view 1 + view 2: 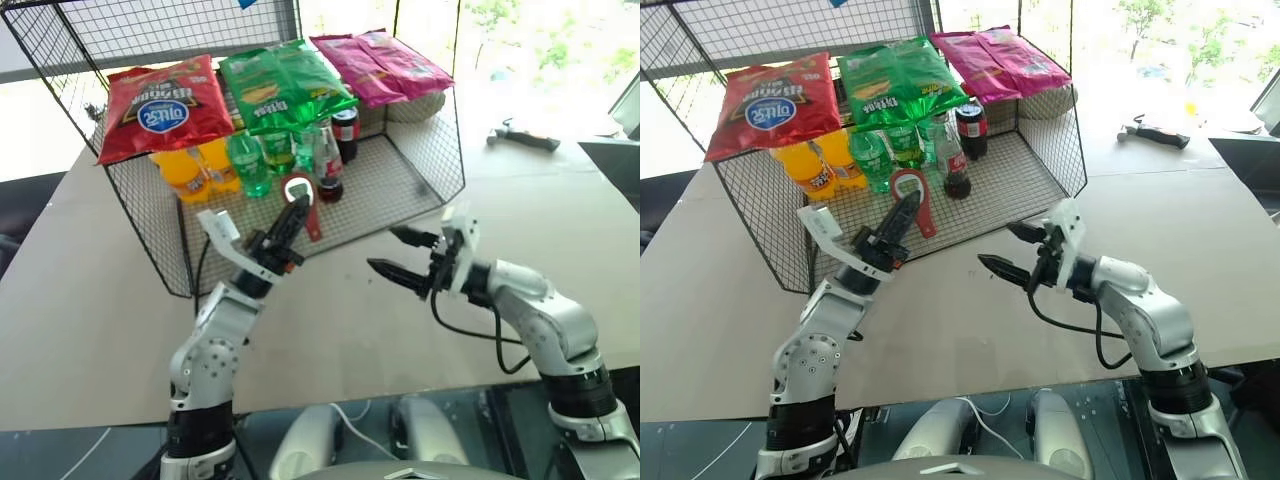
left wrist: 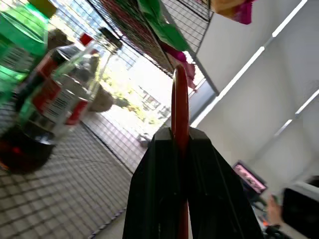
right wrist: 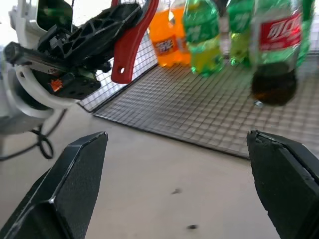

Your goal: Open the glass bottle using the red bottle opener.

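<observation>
With the left gripper clamped on the flat red bottle opener and the right gripper spread wide, the opener is probably next to be handed over to the right gripper.

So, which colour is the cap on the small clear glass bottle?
Black. The small clear glass bottle shows its cap best in the left wrist view.

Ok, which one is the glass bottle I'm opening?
Look in the wire basket under the snack bags. In the row of drinks, the glass bottle stands nearest the basket's open front: clear, narrow-necked, dark cola at the bottom, red label, unlike the green and orange bottles.
</observation>
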Available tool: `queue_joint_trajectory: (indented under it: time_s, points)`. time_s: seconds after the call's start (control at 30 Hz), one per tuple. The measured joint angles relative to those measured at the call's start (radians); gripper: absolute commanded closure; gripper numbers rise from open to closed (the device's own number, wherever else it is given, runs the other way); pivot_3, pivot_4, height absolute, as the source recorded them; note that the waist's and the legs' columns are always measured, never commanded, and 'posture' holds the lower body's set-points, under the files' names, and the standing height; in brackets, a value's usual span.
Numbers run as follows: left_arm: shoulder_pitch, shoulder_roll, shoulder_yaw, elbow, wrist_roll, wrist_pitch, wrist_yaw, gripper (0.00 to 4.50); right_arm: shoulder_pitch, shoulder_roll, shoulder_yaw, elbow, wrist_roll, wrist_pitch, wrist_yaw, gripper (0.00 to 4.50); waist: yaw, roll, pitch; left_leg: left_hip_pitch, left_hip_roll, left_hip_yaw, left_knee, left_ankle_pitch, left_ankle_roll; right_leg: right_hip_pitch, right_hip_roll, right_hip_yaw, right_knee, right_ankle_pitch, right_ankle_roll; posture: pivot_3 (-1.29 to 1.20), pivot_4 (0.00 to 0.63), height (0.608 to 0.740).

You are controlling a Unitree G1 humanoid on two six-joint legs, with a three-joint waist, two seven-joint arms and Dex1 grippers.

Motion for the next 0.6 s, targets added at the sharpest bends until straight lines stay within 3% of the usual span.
queue_joint_trajectory:
  time_s: [0.13,0.53,0.6]
  points:
    - [-0.042,-0.011,-0.011,0.023,-0.119,0.088,-0.037,4.43,-0.1,0.03,-0.045,-0.037,0.184,0.211,-0.074,0.0,0.001,0.0,0.0,0.0,0.0,0.0,0.0,0.0,0.0,0.0,0.0,0.0,0.0,0.0,0.0,0.0,0.15,0.735]
    - [-0.058,-0.043,-0.056,0.117,-0.107,0.145,-0.14,4.43,-0.166,0.088,-0.081,-0.031,0.4,0.415,-0.197,0.0,-0.001,0.0,0.0,0.0,0.0,0.001,0.0,0.0,0.0,0.0,0.001,0.0,-0.001,0.0,0.0,0.0,0.15,0.735]
    - [-0.057,-0.047,-0.055,0.118,-0.098,0.144,-0.147,4.5,-0.166,0.086,-0.08,-0.027,0.411,0.43,-0.201,0.53,-0.001,0.0,0.0,0.0,0.0,0.001,0.0,0.0,0.0,0.0,0.0,0.0,-0.001,0.0,0.0,0.0,0.15,0.735]
